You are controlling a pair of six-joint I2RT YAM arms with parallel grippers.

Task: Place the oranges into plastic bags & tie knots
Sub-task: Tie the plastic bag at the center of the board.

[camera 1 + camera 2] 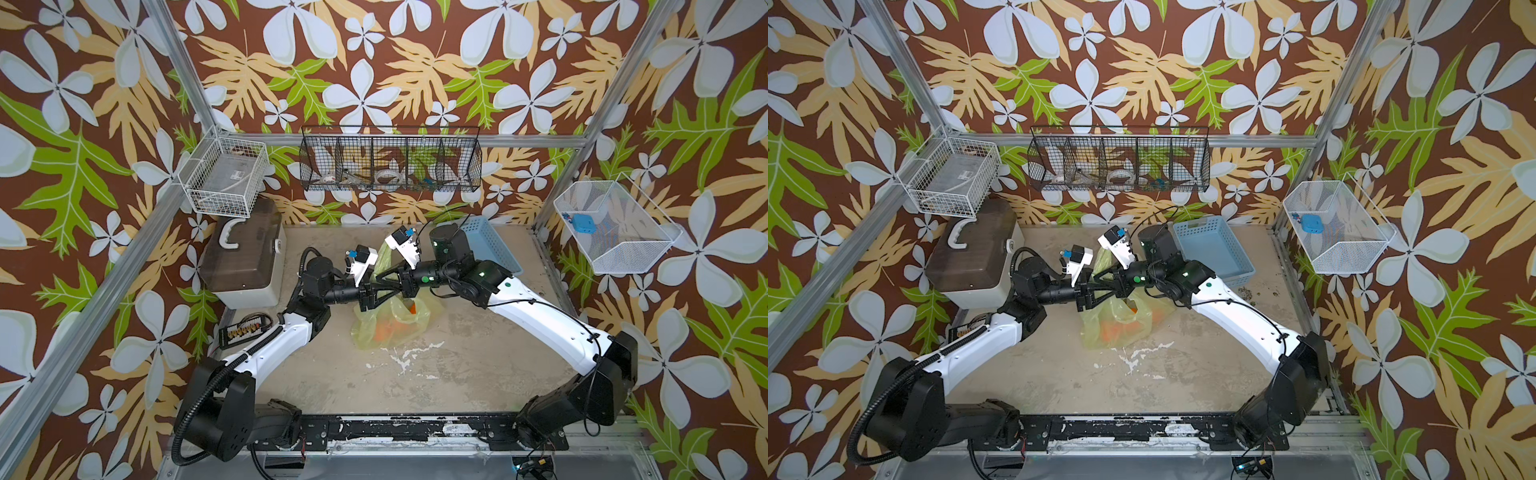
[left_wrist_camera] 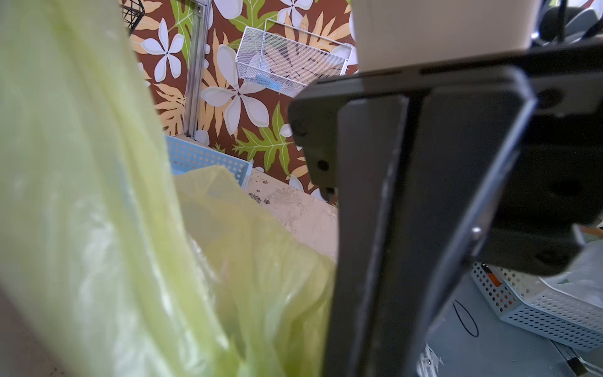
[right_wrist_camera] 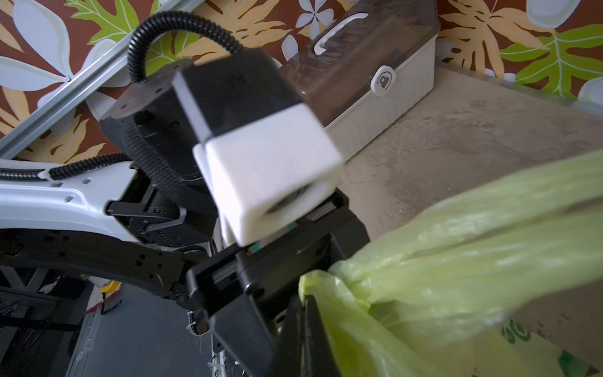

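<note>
— Green-yellow film sits closest to my lenses: one plastic bag (image 1: 390,324), filling much of both wrist views. My right gripper (image 3: 305,293) is clenched on a fold of it, the two fingers (image 3: 293,342) pressed together with plastic bunched at their tips.

— And the left?

— My left gripper (image 1: 384,291) faces the right one just above the bag. Both of its fingers (image 3: 243,326) show. They are parted, not pinching.

— How many oranges?

— The oranges (image 1: 384,330) are inside the bag, at the middle of the table (image 1: 457,374). Through the film they are orange smears running together: two patches for certain, more I cannot separate. Two handle strips (image 3: 489,212) rise from one bunched neck (image 3: 350,277); whether that is a tied knot is too blurred to say.

— And around it?

— One light-blue basket (image 1: 494,245) at one o'clock, partly behind my right arm in a top view. One box (image 1: 241,257) with a brown lid at ten o'clock. One small black board (image 1: 245,330) at nine o'clock, beside my left forearm. On the walls, three more: a white wire basket (image 1: 226,176) at ten, a long black wire basket (image 1: 390,160) at twelve, a white mesh basket (image 1: 615,226) at two. Their contents are too small to name.
</note>
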